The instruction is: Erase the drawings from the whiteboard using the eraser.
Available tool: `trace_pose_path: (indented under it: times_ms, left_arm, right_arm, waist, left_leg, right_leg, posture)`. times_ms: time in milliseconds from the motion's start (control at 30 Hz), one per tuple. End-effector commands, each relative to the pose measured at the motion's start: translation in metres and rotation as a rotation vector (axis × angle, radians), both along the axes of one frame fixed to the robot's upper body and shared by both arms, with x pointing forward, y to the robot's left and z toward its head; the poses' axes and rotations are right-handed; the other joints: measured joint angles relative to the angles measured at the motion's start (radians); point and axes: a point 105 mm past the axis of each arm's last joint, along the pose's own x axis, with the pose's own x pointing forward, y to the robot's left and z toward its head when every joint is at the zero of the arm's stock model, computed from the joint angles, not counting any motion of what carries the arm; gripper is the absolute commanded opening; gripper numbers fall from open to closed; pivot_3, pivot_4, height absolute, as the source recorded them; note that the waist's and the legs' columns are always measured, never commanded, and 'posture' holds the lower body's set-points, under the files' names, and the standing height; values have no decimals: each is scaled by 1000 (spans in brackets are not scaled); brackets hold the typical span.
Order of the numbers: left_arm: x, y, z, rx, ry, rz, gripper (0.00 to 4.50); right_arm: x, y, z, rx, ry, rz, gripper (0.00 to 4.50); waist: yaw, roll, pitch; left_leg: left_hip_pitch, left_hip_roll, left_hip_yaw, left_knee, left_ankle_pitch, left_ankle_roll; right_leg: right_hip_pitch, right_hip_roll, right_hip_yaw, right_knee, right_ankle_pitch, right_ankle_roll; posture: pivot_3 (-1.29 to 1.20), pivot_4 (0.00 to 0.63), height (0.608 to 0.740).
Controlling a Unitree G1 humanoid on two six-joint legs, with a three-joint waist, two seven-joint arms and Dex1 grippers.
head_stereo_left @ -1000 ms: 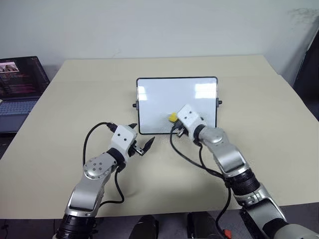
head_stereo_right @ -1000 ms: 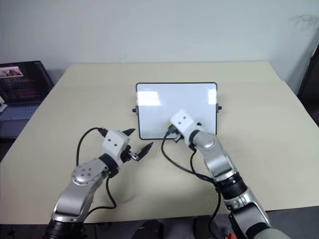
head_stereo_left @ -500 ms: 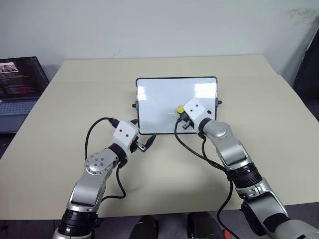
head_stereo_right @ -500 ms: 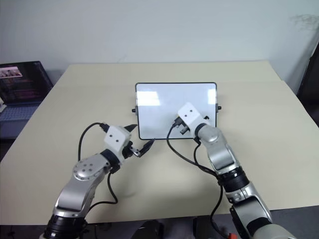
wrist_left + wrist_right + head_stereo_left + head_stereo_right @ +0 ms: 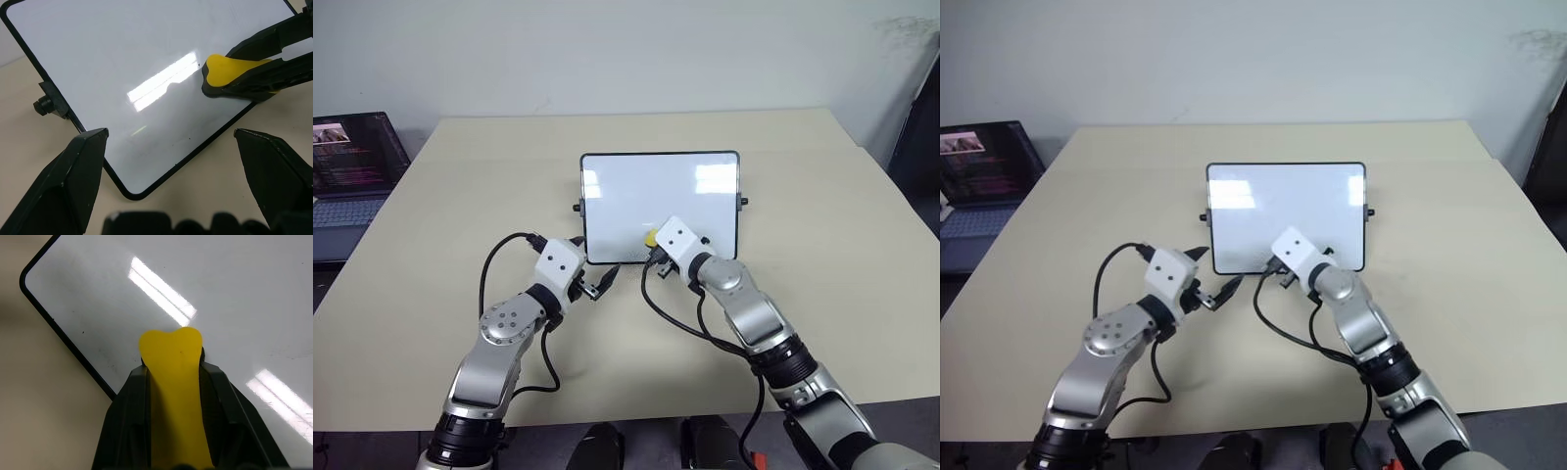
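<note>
The small glossy white whiteboard with a thin black frame (image 5: 661, 206) lies mid-bench on the beige bench (image 5: 431, 255). The right pincer (image 5: 172, 363) is clamped on the yellow oblong eraser with a dark underside (image 5: 234, 77), pressing it onto the board near its 6 o'clock edge. The left pincer (image 5: 597, 282), fingers apart and holding nothing, hovers at the board's 7 o'clock corner. An open laptop (image 5: 352, 176) sits at 9 o'clock.

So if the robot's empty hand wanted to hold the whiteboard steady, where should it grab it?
Probably the whiteboard's near left corner, coming in from the left gripper's own side. The thin black frame is bare there in the left wrist view, and the open gripper is already at it. The right gripper with the eraser works further right.
</note>
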Motion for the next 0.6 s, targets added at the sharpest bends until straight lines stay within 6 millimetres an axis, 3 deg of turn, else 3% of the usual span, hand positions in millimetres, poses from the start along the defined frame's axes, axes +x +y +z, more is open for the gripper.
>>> trace_pose_path:
  times_ms: [33,433,600]
  left_arm:
    - [-2,-4,13,-4,-48,-18,4500]
    - [0,-8,17,-6,-53,-26,4500]
    - [-1,-8,17,-9,-54,-22,4500]
  right_arm:
    - [0,1,5,3,-14,6,1036]
    - [22,4,19,10,-60,-15,1036]
    - [22,6,18,13,-61,-8,1036]
  waist:
    - [0,0,0]
    - [-2,0,0]
    - [-2,0,0]
  left_leg:
    - [0,0,0,0,0,0]
    - [3,0,0,0,-1,2]
    - [3,0,0,0,-1,2]
  right_leg:
    - [0,0,0,0,0,0]
    - [2,1,0,1,0,0]
    - [3,1,0,1,1,-1]
  posture:
    - [0,150,740]
    - [0,150,740]
    - [0,150,740]
